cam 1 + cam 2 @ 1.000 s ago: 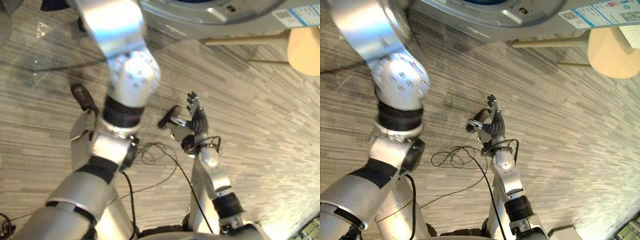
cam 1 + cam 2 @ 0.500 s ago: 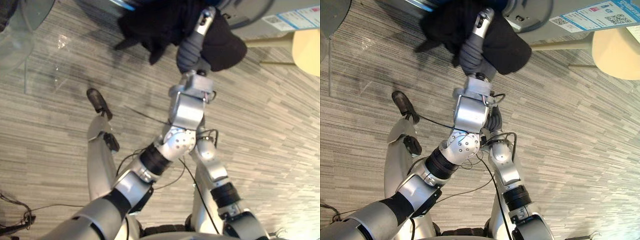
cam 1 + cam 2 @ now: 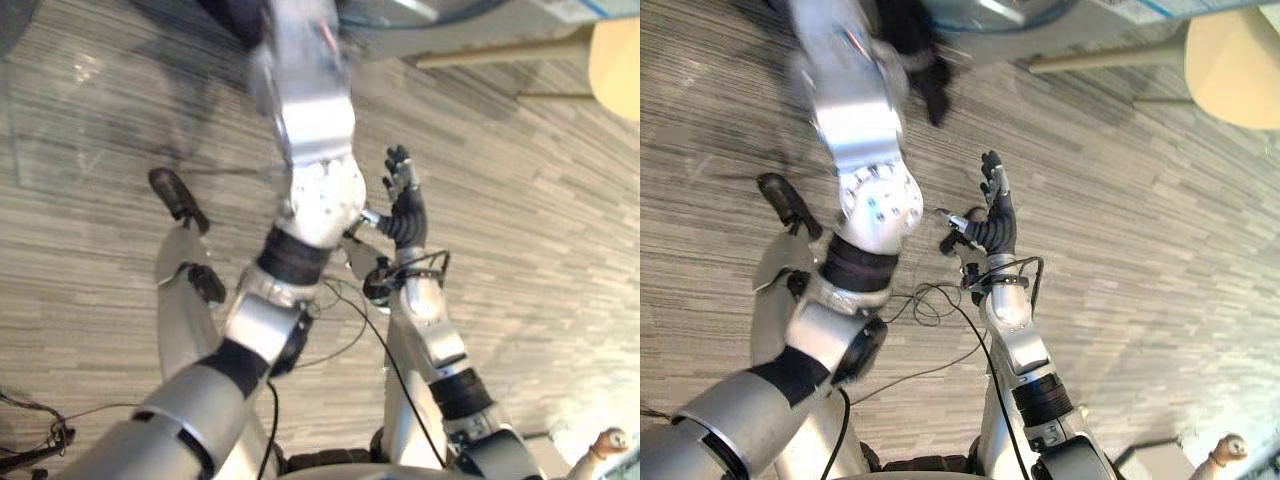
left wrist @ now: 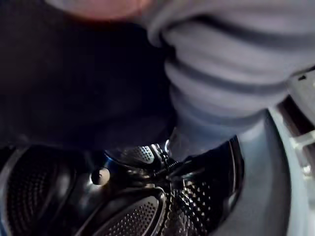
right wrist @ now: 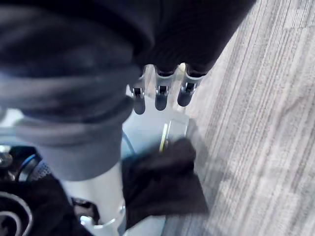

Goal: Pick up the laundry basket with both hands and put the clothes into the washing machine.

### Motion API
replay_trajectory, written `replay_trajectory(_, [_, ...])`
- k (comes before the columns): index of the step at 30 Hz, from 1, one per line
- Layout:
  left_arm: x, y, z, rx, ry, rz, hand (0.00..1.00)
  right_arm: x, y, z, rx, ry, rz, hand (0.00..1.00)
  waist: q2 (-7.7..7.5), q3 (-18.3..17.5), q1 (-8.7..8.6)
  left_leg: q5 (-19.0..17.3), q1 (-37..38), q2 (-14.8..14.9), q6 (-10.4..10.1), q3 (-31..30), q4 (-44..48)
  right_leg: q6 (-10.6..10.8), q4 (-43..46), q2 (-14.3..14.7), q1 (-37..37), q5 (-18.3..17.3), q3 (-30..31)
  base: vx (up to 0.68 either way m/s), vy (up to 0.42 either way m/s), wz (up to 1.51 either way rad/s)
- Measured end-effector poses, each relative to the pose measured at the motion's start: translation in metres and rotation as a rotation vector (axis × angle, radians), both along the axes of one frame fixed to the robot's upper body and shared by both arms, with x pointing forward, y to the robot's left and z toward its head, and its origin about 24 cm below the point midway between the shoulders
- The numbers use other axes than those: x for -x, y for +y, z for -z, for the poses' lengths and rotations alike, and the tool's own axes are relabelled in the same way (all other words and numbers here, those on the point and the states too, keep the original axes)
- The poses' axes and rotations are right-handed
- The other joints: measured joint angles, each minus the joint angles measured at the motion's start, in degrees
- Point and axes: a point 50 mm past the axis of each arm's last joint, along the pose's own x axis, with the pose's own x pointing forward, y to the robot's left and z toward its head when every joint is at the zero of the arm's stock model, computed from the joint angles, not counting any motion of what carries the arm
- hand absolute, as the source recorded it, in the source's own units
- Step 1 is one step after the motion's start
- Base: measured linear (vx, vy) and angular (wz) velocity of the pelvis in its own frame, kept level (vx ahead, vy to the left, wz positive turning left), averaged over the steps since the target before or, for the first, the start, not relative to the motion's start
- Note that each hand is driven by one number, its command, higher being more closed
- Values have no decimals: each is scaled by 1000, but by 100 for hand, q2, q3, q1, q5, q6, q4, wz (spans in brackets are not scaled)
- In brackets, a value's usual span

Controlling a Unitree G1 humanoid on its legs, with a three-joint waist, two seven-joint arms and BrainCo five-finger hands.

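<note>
- In the left wrist view we look straight into the washing machine's perforated steel drum [image 4: 133,211]. A dark garment [image 4: 74,78] hangs across its mouth, beside the left hand [image 4: 231,73] and its ribbed cover.
- We cannot tell what the left hand's fingers are doing, because the cloth hides them.
- The eye views show the left arm [image 3: 310,130] raised up to the washing machine [image 3: 985,10], with dark cloth at its far end.
- The right hand [image 3: 992,212] is held over the grey carpet floor [image 3: 540,250], empty, fingers straight and spread.
- In the right wrist view its fingers [image 5: 162,98] point at the same dark garment, without touching it.
- A beige round stool [image 3: 1235,65] stands to the right, beside the machine.
</note>
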Motion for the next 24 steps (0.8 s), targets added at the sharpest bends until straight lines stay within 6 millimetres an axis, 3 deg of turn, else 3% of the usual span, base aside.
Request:
replay_trajectory(5, [13, 35, -37, 30, -95, -112, 100, 3, -2, 2, 30, -8, -39, 0, -2, -1, -95, 2, -156, 102, -3, 3, 2, -59, 84, 5, -173, -37, -91, 49, -19, -16])
replay_trajectory(8, [22, 43, -54, 34, -150, -116, 100, 5, -2, 5, 35, -1, -46, 0, -2, -1, -116, 2, -198, 72, -3, -17, -5, -60, 83, -10, -171, -38, -157, 66, 1, 5])
replay_trajectory(11, [33, 30, -72, -42, -208, -113, 100, 7, -4, 12, 43, 23, -58, 0, -2, -1, 21, 3, -258, -1, -1, -41, -28, -59, 74, -66, -171, -38, -231, 39, 17, 11])
replay_trajectory(16, [34, 7, -83, -223, -210, -161, 100, 8, -4, 10, 46, 15, -85, 0, -6, -4, 25, 11, -360, -131, 10, -42, -47, -53, 70, -216, -220, -32, -319, 6, 26, 11])
replay_trajectory(18, [43, 0, -105, -324, -249, -238, 100, 11, -7, 2, 29, -20, -87, 0, -10, -7, 27, 11, -476, -129, 13, -56, -5, -48, 72, -221, -302, -18, -319, -9, 4, -8])
replay_trajectory(22, [57, -3, -128, -533, -324, -511, 100, 18, -25, -18, 5, -114, -63, 0, -13, -9, 38, -77, -782, -134, 125, -121, 263, -57, 303, -330, -583, -29, -286, -5, -9, -10])
replay_trajectory(24, [60, -11, -129, -721, -379, -792, 100, 23, -37, -17, -22, -136, -37, 0, -13, -9, 64, -304, -1015, -128, 213, -97, 688, -36, 579, -468, -784, -77, -163, -11, -1, -7])
